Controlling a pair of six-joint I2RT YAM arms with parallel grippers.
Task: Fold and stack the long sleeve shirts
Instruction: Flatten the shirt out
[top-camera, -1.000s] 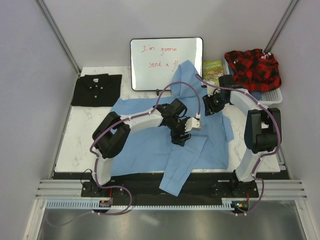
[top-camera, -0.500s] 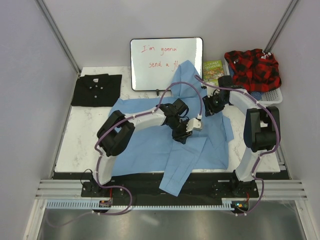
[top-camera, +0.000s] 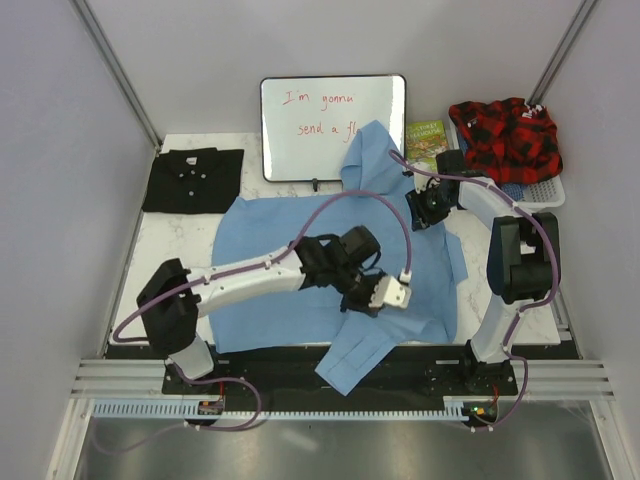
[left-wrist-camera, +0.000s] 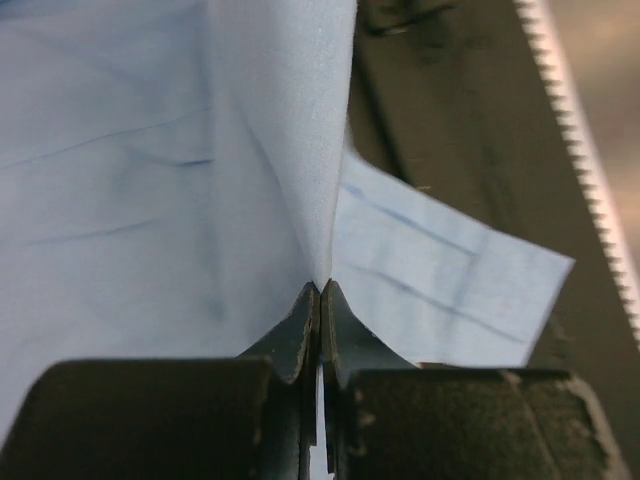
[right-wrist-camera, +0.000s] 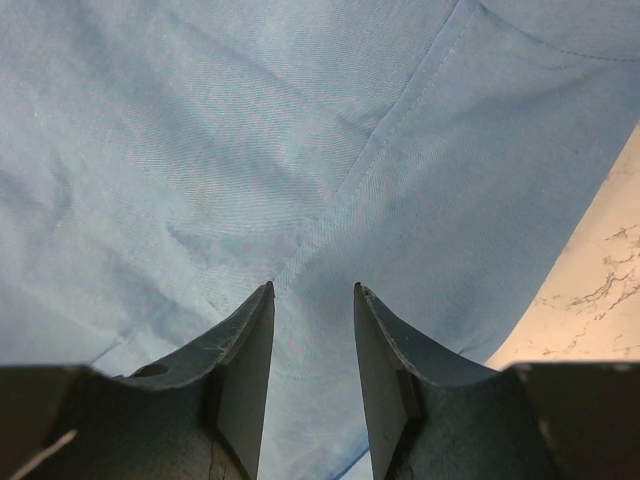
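Observation:
The light blue long sleeve shirt (top-camera: 270, 250) lies spread across the middle of the table. One sleeve (top-camera: 348, 365) hangs over the front edge, and the other reaches up against the whiteboard (top-camera: 320, 125). My left gripper (top-camera: 364, 299) is near the front edge, shut on a raised fold of this blue cloth (left-wrist-camera: 322, 200). My right gripper (top-camera: 424, 209) rests open on the shirt's right part, its fingertips (right-wrist-camera: 262, 300) pressing on the cloth beside a seam. The black long sleeve shirt (top-camera: 193, 180) lies folded at the back left.
A red and black plaid garment (top-camera: 505, 135) fills a white basket (top-camera: 552, 190) at the back right. A green book (top-camera: 427, 140) lies beside the whiteboard. Bare marble table (right-wrist-camera: 600, 290) shows just right of the right gripper. The dark front rail (left-wrist-camera: 450, 130) runs under the hanging sleeve.
My left gripper has shut on the blue cloth and moved toward the front edge and right, the arm stretching out and the shirt's front part shifting with it. The right arm has stayed still.

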